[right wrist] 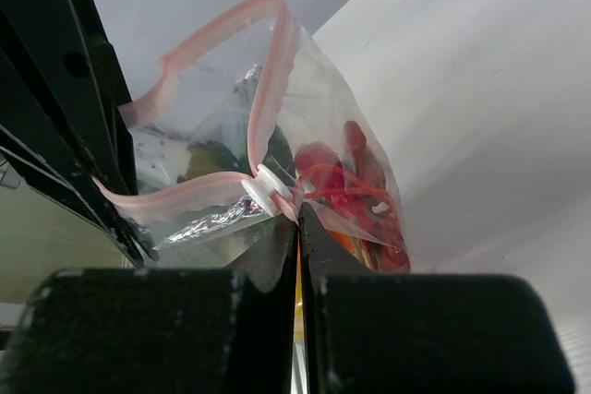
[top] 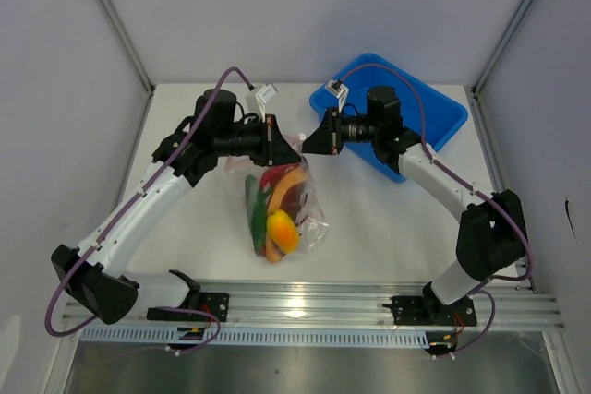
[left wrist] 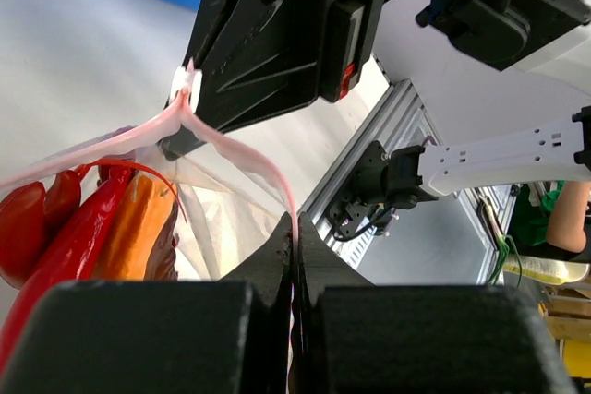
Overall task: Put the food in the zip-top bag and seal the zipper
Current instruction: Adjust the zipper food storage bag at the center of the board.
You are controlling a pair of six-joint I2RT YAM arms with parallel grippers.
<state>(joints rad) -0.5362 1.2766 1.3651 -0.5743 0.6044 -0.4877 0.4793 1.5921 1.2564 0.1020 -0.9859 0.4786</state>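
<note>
Zip-top bag (top: 288, 208), left claw (left wrist: 294, 228), right claw (right wrist: 297, 219) both closed on zipper (left wrist: 242, 149)

- One clear crinkly plastic zip-top bag (top: 300, 214), with one pink zipper strip (right wrist: 175, 193).
- Two black two-finger tools: left tool (top: 282, 142), right tool (top: 316, 138).
- One blue rectangular plastic bin (top: 434, 113).
- One yellow-orange rounded toy fruit (top: 283, 231).
- One orange toy piece (left wrist: 138, 228).
- At least one green toy chili pepper (top: 258, 214).
- At least two red toy chili peppers (left wrist: 69, 228).
</note>
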